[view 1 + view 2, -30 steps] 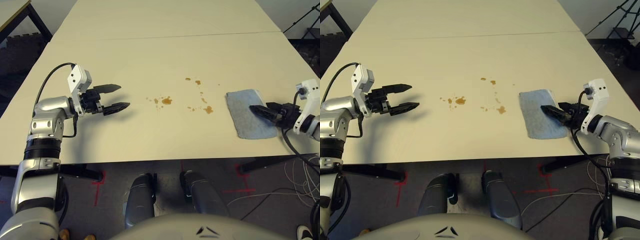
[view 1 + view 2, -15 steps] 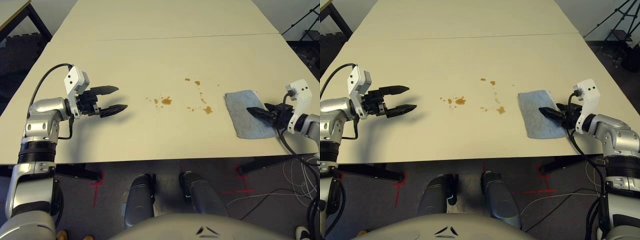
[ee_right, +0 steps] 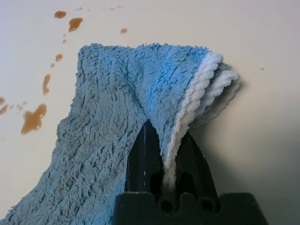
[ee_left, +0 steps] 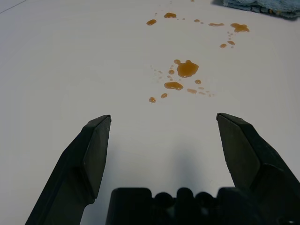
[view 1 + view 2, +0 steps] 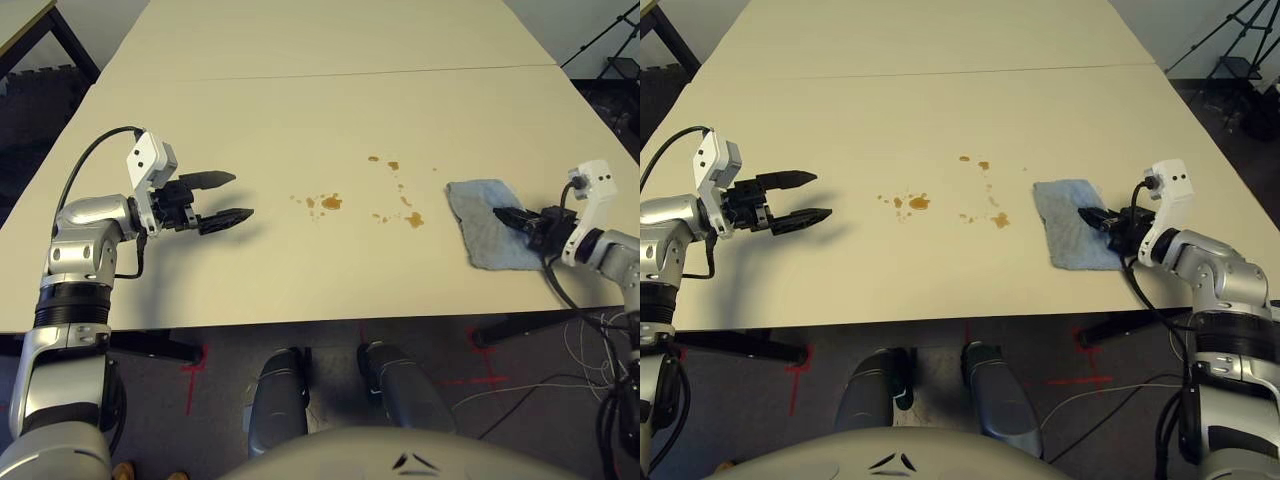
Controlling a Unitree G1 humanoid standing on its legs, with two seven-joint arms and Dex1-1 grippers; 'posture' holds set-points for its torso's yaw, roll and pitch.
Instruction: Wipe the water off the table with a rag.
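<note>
The light blue-grey rag [image 5: 482,226] lies rumpled on the right side of the cream table [image 5: 300,110]. My right gripper [image 5: 511,217] is shut on the rag's right edge; in the right wrist view its pale whitish edge [image 3: 187,126] is pinched between the black fingers [image 3: 143,154]. Amber-brown drops of water [image 5: 333,201] lie at the table's middle, with more drops [image 5: 414,219] just left of the rag. My left gripper [image 5: 238,196] hovers open over the left side of the table, well left of the drops, with nothing between its fingers [image 4: 93,150].
A thin seam [image 5: 330,74] crosses the table at the back. Black legs of another table [image 5: 70,45] stand at the far left, and a tripod [image 5: 610,40] at the far right. Cables [image 5: 590,340] lie on the floor below the right arm.
My right gripper has closed on the rag's right edge, so the flat rag is now rumpled near the fingers. The left gripper has hardly moved.
</note>
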